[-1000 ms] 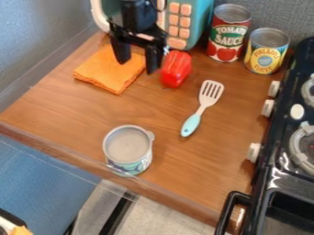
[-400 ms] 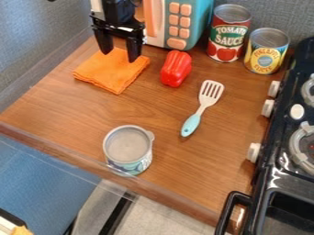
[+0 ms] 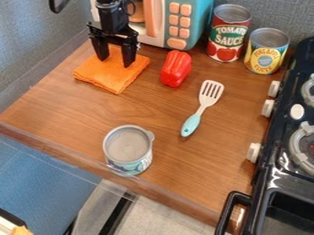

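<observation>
The black gripper (image 3: pixel 115 62) hangs at the upper left over the folded orange cloth (image 3: pixel 113 75), its two fingers spread apart and pointing down. Whether the fingertips touch the cloth I cannot tell. Nothing is held between them. To the right of the cloth lies a red toy pepper (image 3: pixel 176 69). A spatula (image 3: pixel 201 106) with a white slotted head and light blue handle rests on the wooden counter. Near the front edge stands a can (image 3: pixel 128 149) with a grey lid.
Behind the gripper is a toy microwave (image 3: pixel 179 24) with orange buttons. A tomato sauce can (image 3: pixel 228 33) and a yellow-labelled can (image 3: pixel 266 50) stand at the back right. The black toy stove (image 3: pixel 283 151) borders the right side of the wooden counter (image 3: pixel 80 108).
The gripper has moved left from beside the pepper to over the cloth, and latterly a little lower. The pepper, cloth, spatula and cans have stayed where they were.
</observation>
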Action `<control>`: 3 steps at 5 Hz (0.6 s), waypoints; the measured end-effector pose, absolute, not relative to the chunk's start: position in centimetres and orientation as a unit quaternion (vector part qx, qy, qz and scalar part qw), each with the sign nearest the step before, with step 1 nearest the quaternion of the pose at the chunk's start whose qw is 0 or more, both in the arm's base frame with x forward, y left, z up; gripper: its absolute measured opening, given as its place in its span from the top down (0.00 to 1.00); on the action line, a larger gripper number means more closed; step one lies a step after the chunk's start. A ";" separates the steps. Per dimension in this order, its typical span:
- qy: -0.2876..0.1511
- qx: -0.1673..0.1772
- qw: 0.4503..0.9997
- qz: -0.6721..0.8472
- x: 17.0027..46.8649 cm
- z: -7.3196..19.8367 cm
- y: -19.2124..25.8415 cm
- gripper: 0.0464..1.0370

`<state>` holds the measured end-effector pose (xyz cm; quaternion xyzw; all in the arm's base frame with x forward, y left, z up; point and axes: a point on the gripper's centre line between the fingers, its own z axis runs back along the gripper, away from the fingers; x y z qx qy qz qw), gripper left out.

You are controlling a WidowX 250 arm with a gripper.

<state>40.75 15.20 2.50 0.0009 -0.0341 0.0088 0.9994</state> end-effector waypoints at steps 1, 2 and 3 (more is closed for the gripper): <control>-0.026 0.007 1.000 0.006 40.8 2.3 15.5 0.04; -0.024 0.012 1.000 -0.006 39.9 1.9 15.3 0.04; -0.019 0.008 0.999 -0.029 37.7 2.1 14.9 0.04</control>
